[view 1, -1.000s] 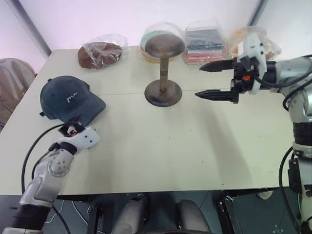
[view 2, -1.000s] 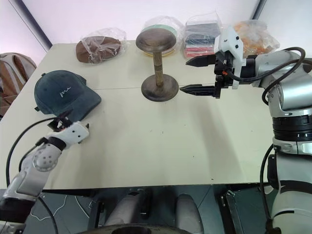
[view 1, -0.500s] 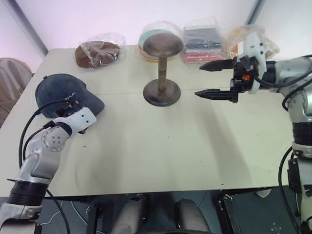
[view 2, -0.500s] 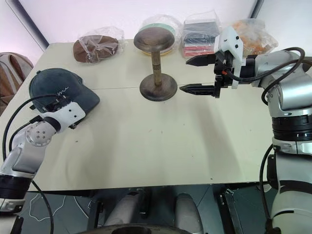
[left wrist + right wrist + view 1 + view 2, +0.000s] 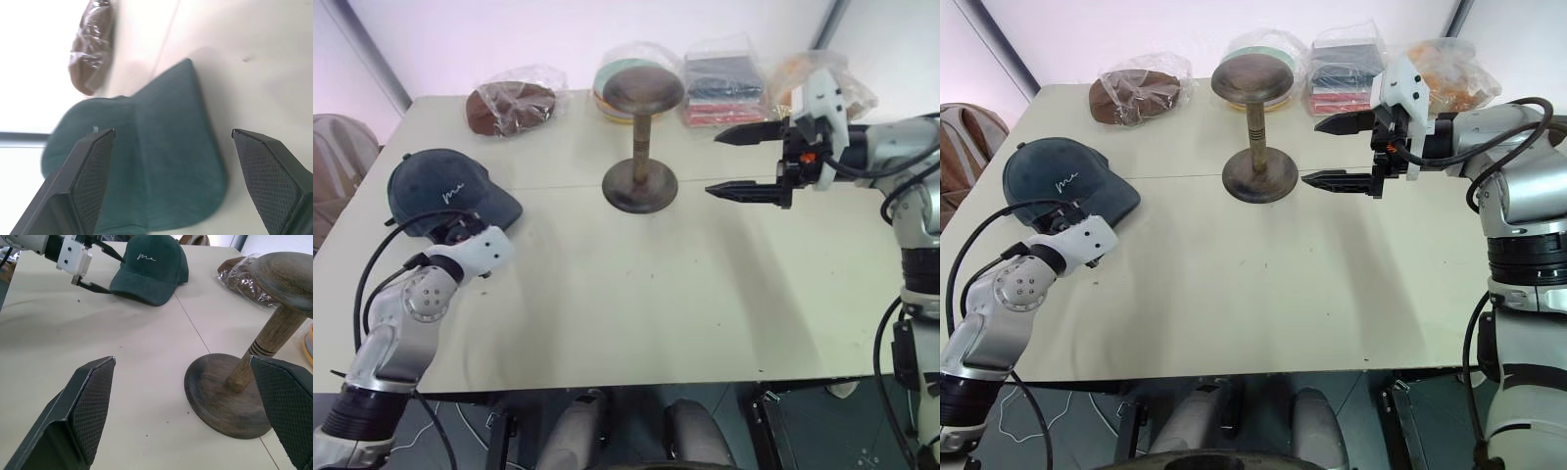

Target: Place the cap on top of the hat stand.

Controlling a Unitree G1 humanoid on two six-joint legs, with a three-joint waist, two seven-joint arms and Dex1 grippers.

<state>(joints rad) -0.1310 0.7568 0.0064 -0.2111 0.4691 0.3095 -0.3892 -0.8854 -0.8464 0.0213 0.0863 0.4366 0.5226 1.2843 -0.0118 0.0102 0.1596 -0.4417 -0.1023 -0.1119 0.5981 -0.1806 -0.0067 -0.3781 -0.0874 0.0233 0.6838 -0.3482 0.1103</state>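
Note:
The dark navy cap [image 5: 445, 192] lies on the table's left side, brim toward the middle. My left gripper [image 5: 460, 229] is open at the brim's near edge. In the left wrist view its two fingers [image 5: 93, 161] stand wide apart, with the brim [image 5: 171, 186] lying ahead between them, not gripped. The dark wooden hat stand [image 5: 641, 137] is upright at the table's centre back, its top bare. My right gripper [image 5: 711, 163] hangs open and empty just to the right of the stand, pointing at its stem.
A brown hat in a clear bag [image 5: 514, 106] lies at the back left. More bagged goods [image 5: 724, 83] line the back edge behind the stand. The table's [image 5: 636, 313] near half is bare. A brown seat [image 5: 337, 157] stands off the left edge.
My left forearm has lifted and the wrist has tilted a little, with the gripper staying open at the cap's brim. The cap, the stand and the right arm have not moved.

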